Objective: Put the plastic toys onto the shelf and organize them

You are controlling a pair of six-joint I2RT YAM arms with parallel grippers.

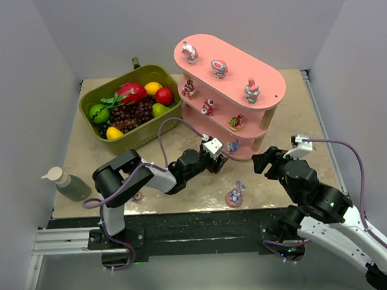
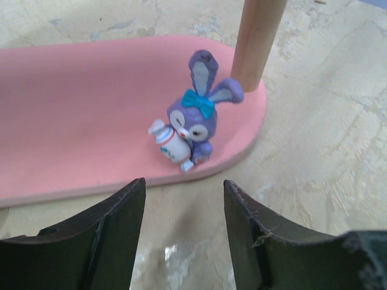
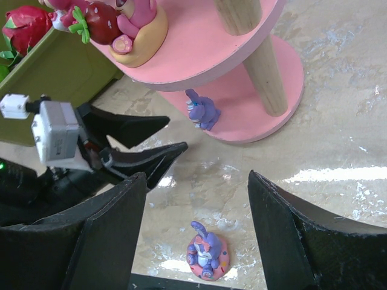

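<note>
The pink three-tier shelf [image 1: 268, 82] stands at the back right, with toys on every board. A purple bunny toy [image 2: 190, 124] holding a small bottle stands at the end of the bottom board [image 2: 72, 109], beside a wooden upright [image 2: 257, 36]. My left gripper [image 2: 184, 184] is open and empty, just short of that board's edge; it also shows in the top view [image 1: 222, 158]. A second bunny on a pink donut base [image 3: 207, 257] sits on the table [image 1: 236, 195]. My right gripper [image 3: 196, 175] is open and empty above it. A small pink toy [image 1: 137, 196] lies by the left arm.
An olive-green basket [image 1: 172, 111] of plastic fruit and grapes stands at the back left. A pump bottle [image 1: 65, 183] stands at the left front. A strawberry-themed figurine [image 3: 130, 24] sits on the middle board. The table's dark front edge is close in front of the donut bunny.
</note>
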